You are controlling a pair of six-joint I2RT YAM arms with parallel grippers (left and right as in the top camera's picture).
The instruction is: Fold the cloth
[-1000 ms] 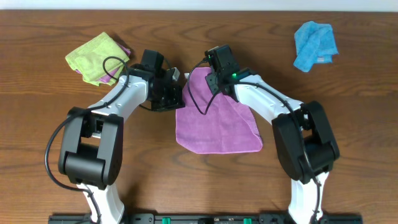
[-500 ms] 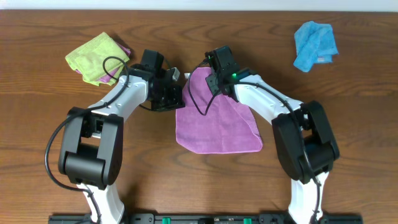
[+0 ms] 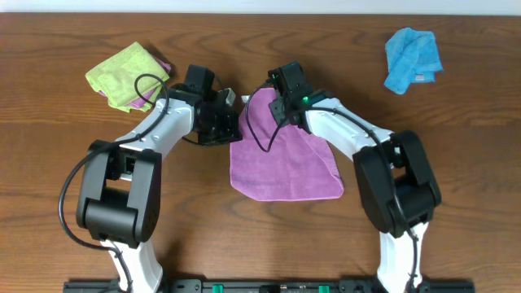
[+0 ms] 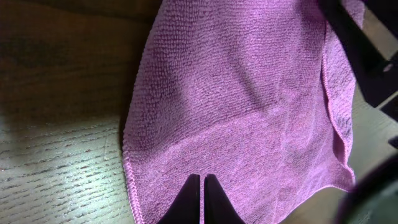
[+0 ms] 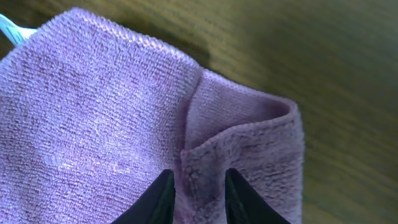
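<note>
wood table (image 3: 456, 163): no bins or containers in view, nothing to report there. cloth (image 3: 285, 167) mid-table between arms, mostly flat, far corner bunched. basically nothing moved in last second, only right gripper (image 5: 198, 182) narrowed a bit onto raised pleat at that corner, so guessing fold is only starting. left gripper (image 4: 200, 196) fully closed, tips on cloth near edge, can't tell if fabric caught. tiny white tag (image 5: 12, 28) pokes out.

Lime-green cloth (image 3: 126, 75), blue cloth (image 3: 412, 59), wooden table (image 3: 488, 163)

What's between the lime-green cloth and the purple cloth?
Overhead view: the left arm, its left gripper at the edge of the purple cloth; otherwise bare table up to the lime-green cloth.
</note>
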